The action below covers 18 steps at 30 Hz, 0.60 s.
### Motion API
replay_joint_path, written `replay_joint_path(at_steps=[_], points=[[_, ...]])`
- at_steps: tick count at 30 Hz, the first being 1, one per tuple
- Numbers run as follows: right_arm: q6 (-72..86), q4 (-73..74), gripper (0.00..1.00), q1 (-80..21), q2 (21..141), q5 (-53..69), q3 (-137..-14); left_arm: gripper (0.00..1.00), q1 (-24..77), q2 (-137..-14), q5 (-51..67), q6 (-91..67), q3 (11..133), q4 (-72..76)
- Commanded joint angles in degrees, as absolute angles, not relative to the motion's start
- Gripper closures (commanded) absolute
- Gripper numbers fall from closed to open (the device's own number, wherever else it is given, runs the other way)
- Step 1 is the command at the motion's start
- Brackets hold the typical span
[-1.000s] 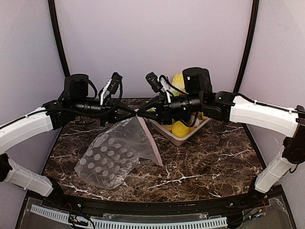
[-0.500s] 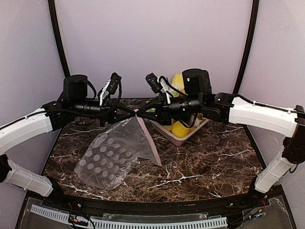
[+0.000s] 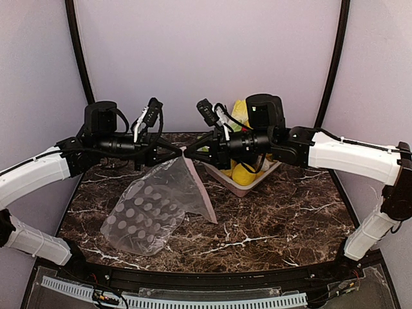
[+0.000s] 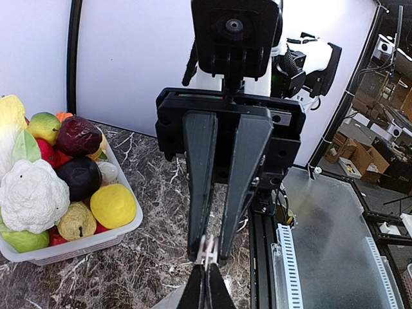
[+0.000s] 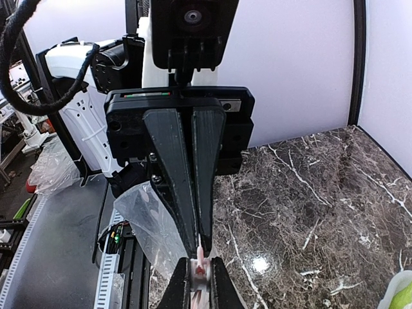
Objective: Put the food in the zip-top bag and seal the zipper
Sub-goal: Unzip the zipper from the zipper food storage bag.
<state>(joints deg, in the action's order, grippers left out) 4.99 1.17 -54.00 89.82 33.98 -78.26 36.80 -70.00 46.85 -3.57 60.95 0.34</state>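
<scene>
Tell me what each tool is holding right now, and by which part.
Both hold the bag: the left tool and right tool are shut on its zipper, pinching the raised end where they meet.

Your left arm, right arm: white shells, black joints, black cables at wrists. Left claw, right claw: dark grey tapered fingers, black blocky mounts, round lens on top.

Soft, even light fills every view, and shadows stay faint. A small glare spot gleams on the marble surface in the right wrist view.
</scene>
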Motion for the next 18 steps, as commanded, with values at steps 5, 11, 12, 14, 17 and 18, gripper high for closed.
replay_joint_path(at_steps=[5,11,12,14,17,18], points=[[5.7,7.8,1.0,-53.6,90.4,33.8,-75.5,0.99,34.2,-65.0,44.0,-4.6,60.7,5.6],[5.8,7.8,1.0,-53.7,90.3,33.8,-75.2,0.99,33.9,-65.0,43.5,-5.0,60.5,6.0],[5.8,7.7,1.0,-53.6,90.3,33.8,-75.2,0.99,33.8,-64.9,43.4,-5.0,60.5,6.0],[5.9,7.7,1.0,-53.7,90.3,33.7,-75.0,0.99,33.7,-64.8,43.2,-5.2,60.4,6.2],[5.9,7.7,1.0,-53.6,90.3,33.6,-74.8,0.99,33.3,-64.7,42.8,-5.8,60.2,6.7],[5.9,7.7,1.0,-53.6,90.3,33.5,-74.7,0.99,33.2,-64.6,42.8,-6.2,60.1,7.1]])
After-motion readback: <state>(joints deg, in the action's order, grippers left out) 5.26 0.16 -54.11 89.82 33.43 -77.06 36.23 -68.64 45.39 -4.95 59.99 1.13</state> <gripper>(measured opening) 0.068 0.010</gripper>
